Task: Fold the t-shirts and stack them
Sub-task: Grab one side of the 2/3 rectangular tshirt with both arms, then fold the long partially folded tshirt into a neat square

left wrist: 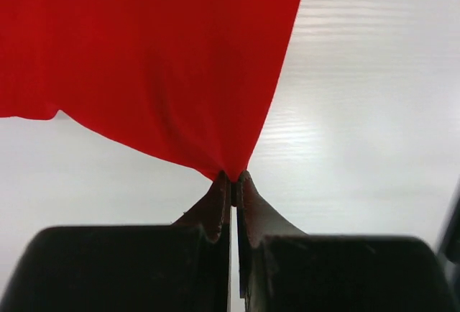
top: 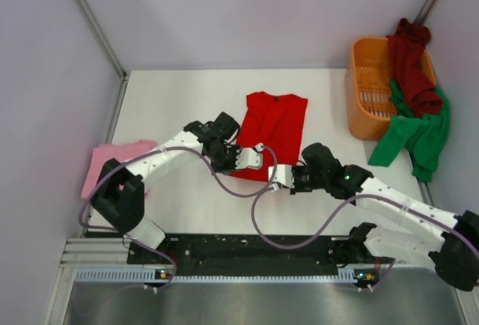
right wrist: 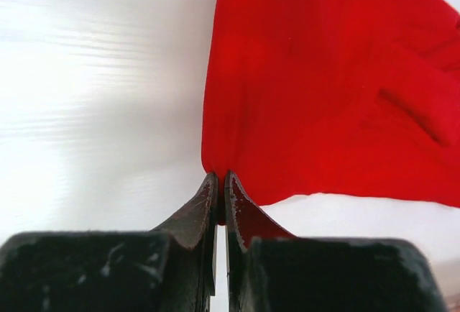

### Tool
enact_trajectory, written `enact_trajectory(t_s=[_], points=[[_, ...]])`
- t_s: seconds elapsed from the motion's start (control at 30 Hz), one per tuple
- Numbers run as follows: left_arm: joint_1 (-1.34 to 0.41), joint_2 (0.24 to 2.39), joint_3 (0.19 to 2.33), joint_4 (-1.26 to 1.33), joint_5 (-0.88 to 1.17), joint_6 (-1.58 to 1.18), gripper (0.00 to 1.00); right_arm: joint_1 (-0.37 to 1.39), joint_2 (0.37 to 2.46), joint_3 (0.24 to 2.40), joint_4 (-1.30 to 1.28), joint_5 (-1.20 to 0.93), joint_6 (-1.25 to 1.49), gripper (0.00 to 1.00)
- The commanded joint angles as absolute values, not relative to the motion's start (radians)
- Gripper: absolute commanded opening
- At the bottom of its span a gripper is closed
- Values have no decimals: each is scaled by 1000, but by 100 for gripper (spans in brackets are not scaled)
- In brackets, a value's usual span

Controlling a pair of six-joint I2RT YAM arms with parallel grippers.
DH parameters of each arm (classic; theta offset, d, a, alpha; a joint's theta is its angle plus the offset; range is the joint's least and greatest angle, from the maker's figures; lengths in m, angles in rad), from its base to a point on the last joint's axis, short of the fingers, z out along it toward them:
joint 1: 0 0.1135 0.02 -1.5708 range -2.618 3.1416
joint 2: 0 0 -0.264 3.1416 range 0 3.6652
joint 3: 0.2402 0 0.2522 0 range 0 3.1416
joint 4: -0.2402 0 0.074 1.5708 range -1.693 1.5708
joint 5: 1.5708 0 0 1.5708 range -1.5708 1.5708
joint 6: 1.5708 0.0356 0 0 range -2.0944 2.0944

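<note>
Orange basket at the tabletop's far right holds a maroon t-shirt; a green t-shirt spills over its rim. The left gripper and right gripper each pinch the near hem of the central red t-shirt.

White table, pale lilac walls

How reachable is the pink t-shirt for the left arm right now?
Probably not yet: the left hand is shut on the red t-shirt's hem. Nothing else blocks the pink t-shirt beside that arm.
</note>
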State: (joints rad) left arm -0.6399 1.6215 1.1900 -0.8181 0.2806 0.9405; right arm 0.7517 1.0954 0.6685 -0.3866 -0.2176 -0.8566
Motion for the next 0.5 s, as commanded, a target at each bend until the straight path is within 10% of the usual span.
enact_trajectory(t_s=[0.0,0.47], points=[[-698,1497,1160,-1116,340,864,0,831,927,701,-619,-331,-804,0],[-739,1351,1433,-1238,361,718,0,709,880,857,-661,-483,-660,0]])
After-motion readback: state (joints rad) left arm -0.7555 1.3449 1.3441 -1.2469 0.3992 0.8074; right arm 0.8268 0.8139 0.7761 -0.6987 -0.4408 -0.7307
